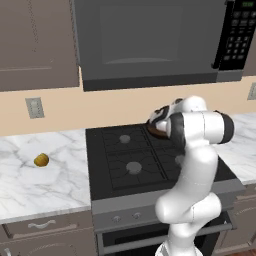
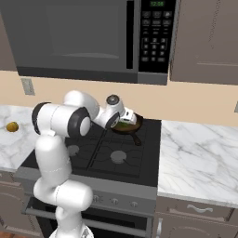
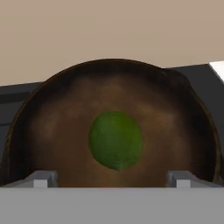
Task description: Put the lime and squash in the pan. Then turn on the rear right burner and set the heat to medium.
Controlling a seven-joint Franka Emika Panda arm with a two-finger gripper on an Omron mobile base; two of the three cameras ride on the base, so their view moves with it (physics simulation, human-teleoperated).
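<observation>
The dark green lime (image 3: 115,141) lies in the middle of the dark brown pan (image 3: 52,127), free of the fingers. My gripper (image 3: 112,179) hangs just above it, open, with both fingertips spread wide to either side of the lime. From the right base view the gripper (image 2: 124,119) sits over the pan (image 2: 135,125) at the stove's rear right, with the lime (image 2: 123,125) a green patch under it. The pan covers the rear right burner. The yellow-orange squash (image 1: 41,160) rests on the left marble counter, far from the gripper (image 1: 159,120).
The pan's thin handle (image 2: 136,139) points toward the stove front. Black stove (image 1: 112,175) with a row of knobs (image 2: 114,201) along its front panel. A microwave (image 1: 150,40) hangs low above the stove. Marble counter (image 2: 200,158) lies to the right.
</observation>
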